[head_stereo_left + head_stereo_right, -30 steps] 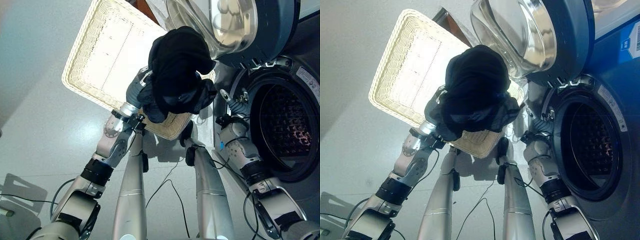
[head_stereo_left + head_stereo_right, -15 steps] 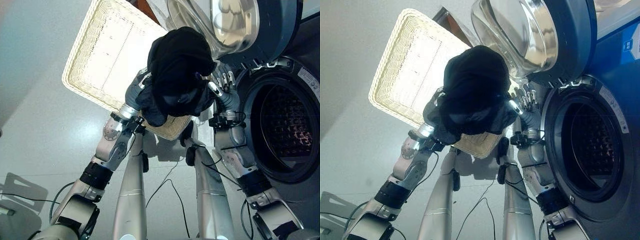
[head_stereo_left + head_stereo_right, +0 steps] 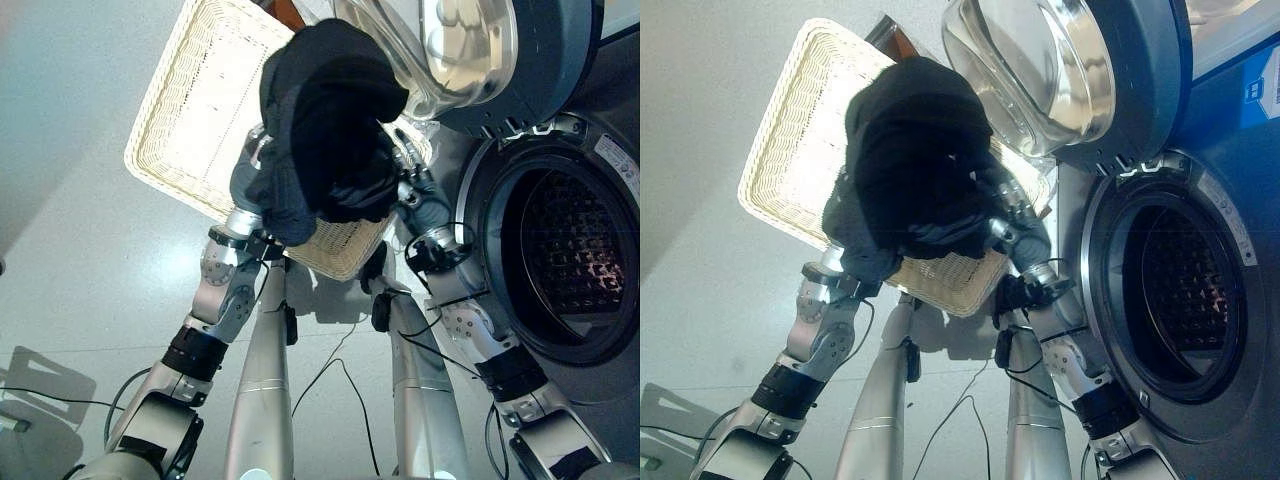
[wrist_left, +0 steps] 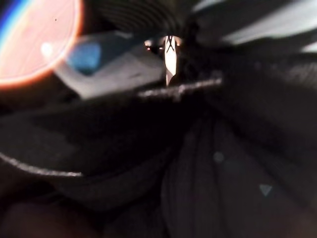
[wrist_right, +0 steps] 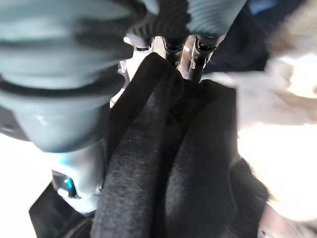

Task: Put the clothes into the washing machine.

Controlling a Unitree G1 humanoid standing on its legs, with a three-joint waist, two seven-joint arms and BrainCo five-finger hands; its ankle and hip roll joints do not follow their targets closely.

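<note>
Bunching between left hand [image 3: 250, 185] – right hand [image 3: 418, 200] – black clothes [image 3: 330, 125].

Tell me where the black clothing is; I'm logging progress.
In the left eye view the black clothing is held up between both hands, above the wicker basket, left of the washing machine drum.

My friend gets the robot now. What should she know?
Left hand: under the black clothes, fingers hidden.
Right hand: against the bundle's other side, fingers open and in view.
The clothes are held up over the basket, left of the washer.
Done: clothes lifted, door open.
Left: carry them right into the drum and let go.
</note>
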